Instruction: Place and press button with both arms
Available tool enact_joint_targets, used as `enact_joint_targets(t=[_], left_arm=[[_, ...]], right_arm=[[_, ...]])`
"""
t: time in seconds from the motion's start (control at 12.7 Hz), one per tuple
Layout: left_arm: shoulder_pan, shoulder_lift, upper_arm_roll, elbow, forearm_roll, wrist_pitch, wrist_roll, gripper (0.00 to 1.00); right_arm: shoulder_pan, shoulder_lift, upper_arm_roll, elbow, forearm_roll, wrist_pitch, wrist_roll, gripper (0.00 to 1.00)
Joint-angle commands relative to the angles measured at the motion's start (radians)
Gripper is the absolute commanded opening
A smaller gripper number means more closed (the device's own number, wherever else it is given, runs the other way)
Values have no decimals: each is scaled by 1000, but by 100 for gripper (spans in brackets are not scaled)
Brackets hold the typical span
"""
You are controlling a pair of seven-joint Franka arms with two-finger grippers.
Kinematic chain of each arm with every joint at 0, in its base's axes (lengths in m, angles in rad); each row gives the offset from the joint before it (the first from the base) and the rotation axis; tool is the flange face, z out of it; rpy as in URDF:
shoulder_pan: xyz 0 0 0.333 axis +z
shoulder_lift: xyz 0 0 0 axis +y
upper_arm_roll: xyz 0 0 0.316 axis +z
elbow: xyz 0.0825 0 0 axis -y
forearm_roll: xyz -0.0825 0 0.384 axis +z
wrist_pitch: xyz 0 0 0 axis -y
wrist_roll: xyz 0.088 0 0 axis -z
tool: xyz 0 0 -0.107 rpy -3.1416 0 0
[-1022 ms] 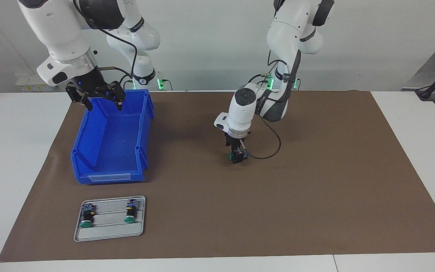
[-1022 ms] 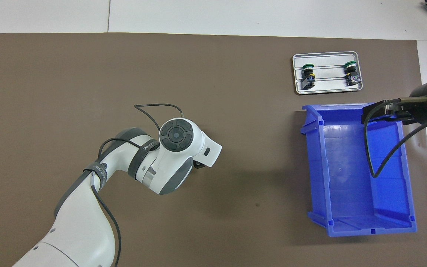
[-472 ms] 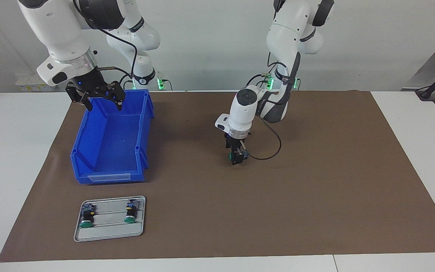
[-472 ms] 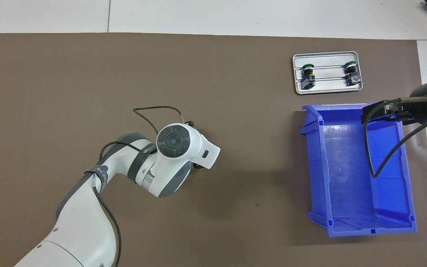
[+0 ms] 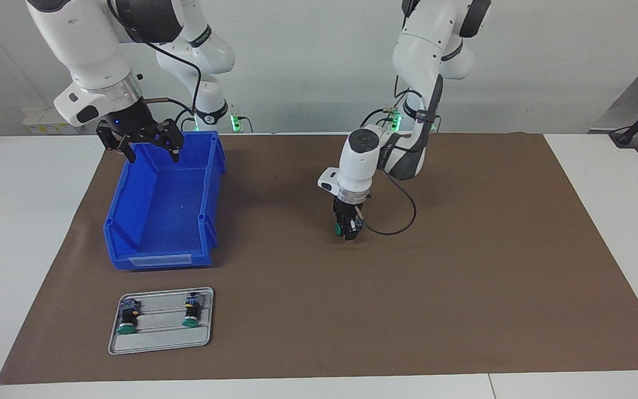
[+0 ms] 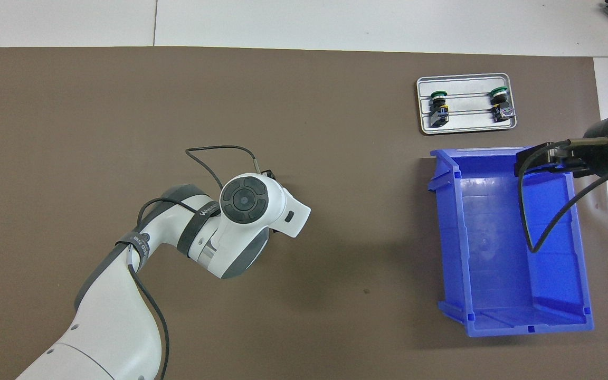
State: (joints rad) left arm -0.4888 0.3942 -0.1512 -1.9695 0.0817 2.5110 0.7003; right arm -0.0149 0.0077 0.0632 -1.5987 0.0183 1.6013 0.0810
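Button (image 5: 343, 227) at frame centre in facing view, clamped in left gripper (image 5: 346, 228) just above brown mat (image 5: 463, 266). Right gripper (image 5: 140, 143) at upper left, fingers spread, holding nothing, over blue bin (image 5: 130, 221). Two more buttons on grey tray (image 5: 158, 342), lower left.
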Motion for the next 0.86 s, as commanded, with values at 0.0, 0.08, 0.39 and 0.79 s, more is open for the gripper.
enact_joint_targets(t=[0.0, 0.08, 0.39, 0.79], left_arm=[[-1, 0, 16, -8, 32, 14, -27, 13], [-1, 0, 27, -8, 32, 14, -33, 8], [-1, 0, 41, 6, 32, 11, -70, 3], [-1, 0, 39, 24, 26, 2, -127, 1]], right_arm=[[-5, -14, 3, -13, 12, -9, -20, 100], [-5, -12, 3, -13, 12, -8, -20, 100], [-5, -12, 3, -13, 12, -8, -20, 100], [-5, -14, 3, -13, 12, -8, -20, 100]])
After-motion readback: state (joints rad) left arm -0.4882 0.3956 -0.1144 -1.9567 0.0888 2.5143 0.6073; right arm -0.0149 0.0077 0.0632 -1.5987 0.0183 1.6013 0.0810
